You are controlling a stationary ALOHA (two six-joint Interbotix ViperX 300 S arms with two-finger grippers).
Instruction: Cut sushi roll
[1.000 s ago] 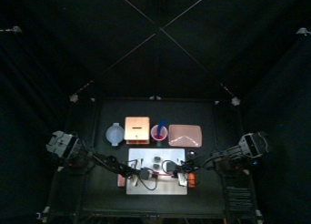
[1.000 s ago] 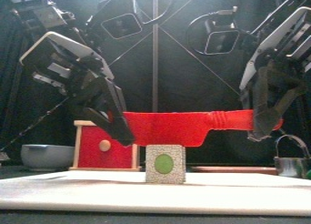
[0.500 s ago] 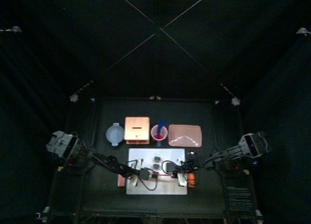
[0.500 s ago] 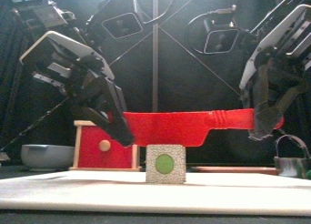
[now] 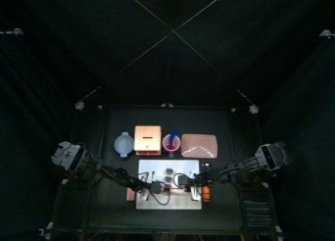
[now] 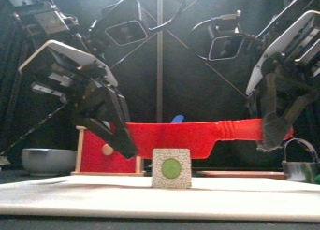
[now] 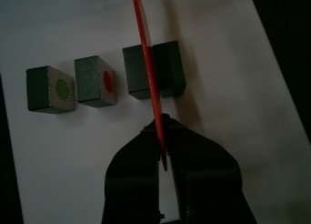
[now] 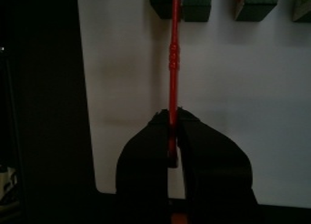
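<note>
We see the left claw [image 6: 123, 145] clenched on the blade end of a red knife [image 6: 200, 133], and the right claw [image 6: 269, 140] clenched on its handle end, so the knife hangs level between them in the front view. Taking the white cutting board [image 5: 170, 174] as our landmark, both arms reach over it, one from each side. Behind the board on the tabletop [image 5: 222, 127] we see a wooden box [image 5: 148, 139], a brown tray [image 5: 198, 144] and a pale bowl [image 5: 123, 144]; a pink thing we cannot identify sits between box and tray. On the board lies the sushi roll [image 7: 102, 81], a row of dark pieces in the left wrist view, one end with a green centre, the next red. The knife crosses the roll between two pieces near its other end. In the front view the roll's cut face [image 6: 170, 167] stands on the board beneath the blade.
</note>
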